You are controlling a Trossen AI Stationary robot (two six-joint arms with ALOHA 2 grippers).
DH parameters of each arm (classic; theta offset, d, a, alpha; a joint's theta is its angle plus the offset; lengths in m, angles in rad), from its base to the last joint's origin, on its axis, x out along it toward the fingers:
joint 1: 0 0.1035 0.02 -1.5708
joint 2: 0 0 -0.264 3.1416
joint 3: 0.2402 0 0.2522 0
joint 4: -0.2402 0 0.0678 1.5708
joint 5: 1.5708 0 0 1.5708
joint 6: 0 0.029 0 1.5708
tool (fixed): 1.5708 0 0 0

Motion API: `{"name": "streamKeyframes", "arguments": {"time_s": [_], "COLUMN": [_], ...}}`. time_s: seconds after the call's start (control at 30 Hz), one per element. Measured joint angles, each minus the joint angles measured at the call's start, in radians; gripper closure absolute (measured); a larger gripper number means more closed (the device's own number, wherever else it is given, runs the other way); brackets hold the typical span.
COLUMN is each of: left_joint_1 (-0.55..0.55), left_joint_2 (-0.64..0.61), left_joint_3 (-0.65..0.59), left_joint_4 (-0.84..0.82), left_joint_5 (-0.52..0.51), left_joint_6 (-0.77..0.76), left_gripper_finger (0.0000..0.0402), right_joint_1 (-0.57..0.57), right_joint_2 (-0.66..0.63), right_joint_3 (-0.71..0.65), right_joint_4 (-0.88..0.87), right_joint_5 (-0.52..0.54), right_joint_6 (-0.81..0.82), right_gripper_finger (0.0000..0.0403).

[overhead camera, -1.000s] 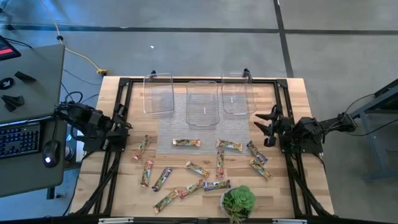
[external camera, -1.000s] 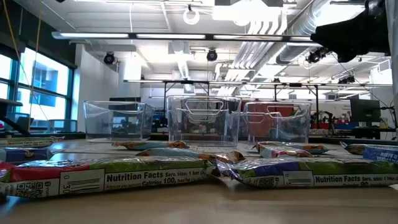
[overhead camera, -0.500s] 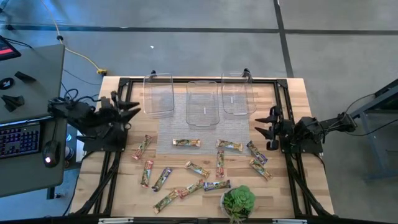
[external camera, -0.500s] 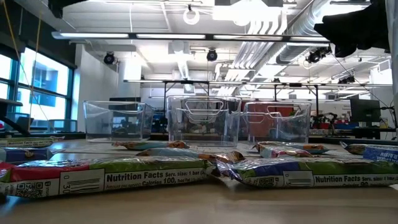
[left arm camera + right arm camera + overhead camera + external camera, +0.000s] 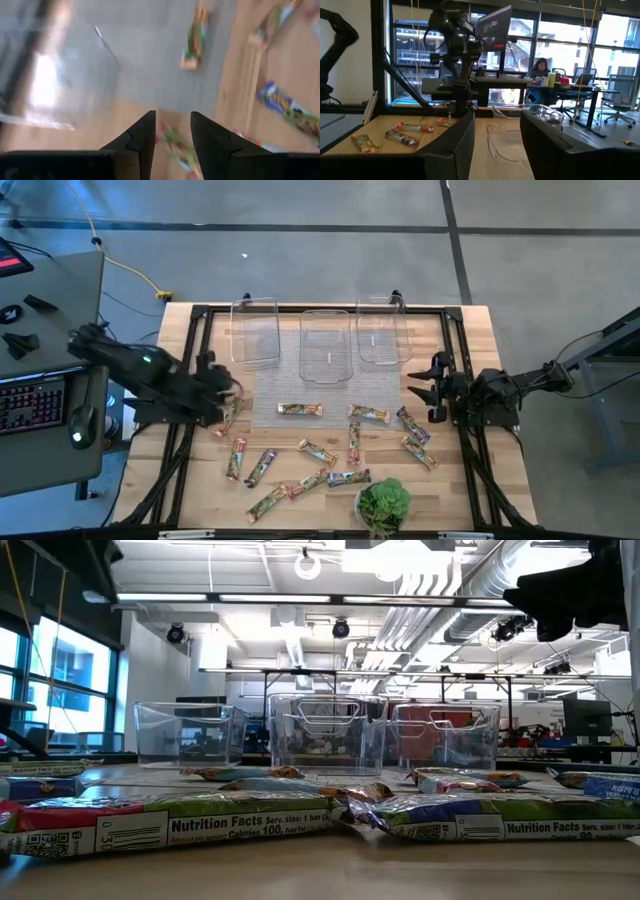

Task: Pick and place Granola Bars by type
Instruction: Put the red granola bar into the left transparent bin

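Note:
Several granola bars lie flat and scattered on the wooden table [image 5: 200, 480]. Two are on the grey mat, and one red-green bar [image 5: 228, 417] lies nearest the left side. My left gripper [image 5: 226, 392] hangs above that bar, pointing steeply down. Its fingers are a little apart, and in the left wrist view the bar [image 5: 175, 145] shows blurred in the gap below them. My right gripper [image 5: 430, 390] waits open at the table's right side, held about level above the wood and pointing left.
Three clear bins [image 5: 255, 330] [image 5: 325, 345] [image 5: 383, 330] stand in a row along the far edge. A green potted plant [image 5: 383, 502] sits at the near edge. Black frame rails run along the table's left and right sides.
My left gripper has swung from the table's left edge in over the wood, toward the leftmost bar. It has tipped from about level to pointing steeply down. The bars have stayed where they were.

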Motion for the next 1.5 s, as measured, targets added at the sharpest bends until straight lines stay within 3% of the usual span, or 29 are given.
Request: {"name": "streamKeyframes", "arguments": {"time_s": [0.17,0.27,0.47,0.63,0.87,1.07,1.5], "left_joint_1": [0.095,0.19,0.44,0.589,0.603,0.603,0.603], "left_joint_2": [0.15,0.201,0.218,0.208,0.209,0.209,0.209], "left_joint_3": [0.0,0.0,0.0,-0.033,-0.187,-0.287,-0.299], "left_joint_4": [-0.1,-0.126,-0.12,-0.089,-0.029,0.073,0.114], "left_joint_5": [0.194,0.237,0.313,0.347,0.382,0.502,0.5], "left_joint_6": [-0.079,-0.091,0.07,0.038,-0.058,-0.101,-0.131], "left_gripper_finger": [0.0284,0.0284,0.0284,0.0284,0.0284,0.0284,0.0284], "right_joint_1": [0.0,0.0,0.0,0.0,0.0,0.0,0.0], "right_joint_2": [0.0,0.0,0.0,0.0,0.0,0.0,0.0], "right_joint_3": [0.0,0.0,0.0,0.0,0.0,0.0,0.0], "right_joint_4": [-0.001,-0.002,-0.008,-0.011,-0.067,-0.115,-0.131], "right_joint_5": [0.0,0.0,0.0,-0.028,-0.045,-0.045,-0.045], "right_joint_6": [0.0,0.0,0.001,0.057,0.082,0.081,0.08], "right_gripper_finger": [0.0258,0.0258,0.0258,0.0258,0.0258,0.0258,0.0258]}}
